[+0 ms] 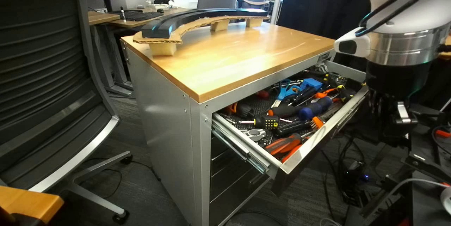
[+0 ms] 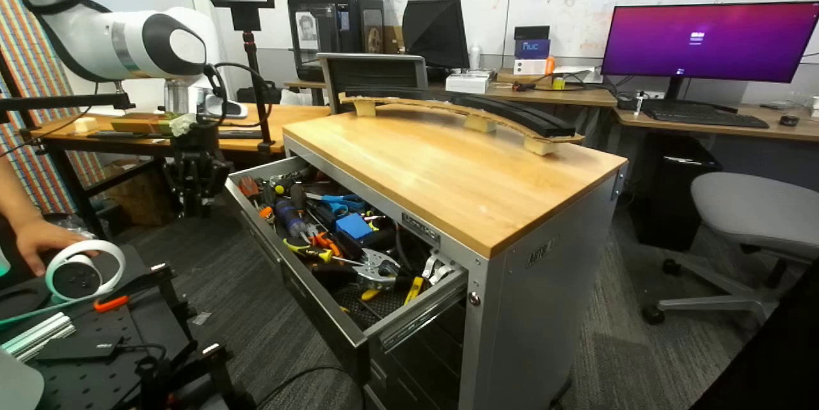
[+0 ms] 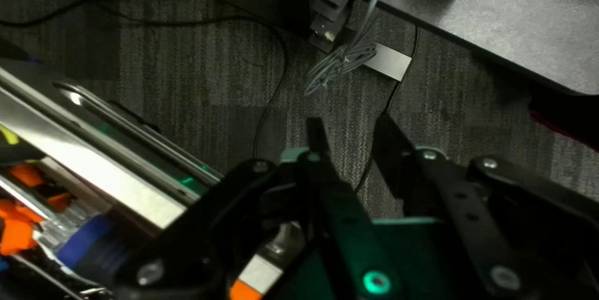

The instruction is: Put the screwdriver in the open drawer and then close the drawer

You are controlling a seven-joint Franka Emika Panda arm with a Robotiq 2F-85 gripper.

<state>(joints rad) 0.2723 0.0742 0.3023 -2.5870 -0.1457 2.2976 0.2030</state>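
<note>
Your fingers [image 3: 390, 155] are spread, carpet [image 3: 348, 150] showing between them, just outside the front of the open drawer [image 1: 299, 153], which stands pulled out beneath the wooden bench [image 1: 246, 53]; your stubby black-and-yellow screwdriver [image 1: 266, 122] lies inside the drawer, toward one end, among other hand tools [image 1: 285, 143]

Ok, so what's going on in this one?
A black robot gripper, open and empty, hangs outside the wide, shallow grey metal drawer, which stands open. The stubby black and yellow screwdriver already lies inside among other tools; only closing the drawer is left. A person's hand is beside a white ring-shaped controller.
</note>
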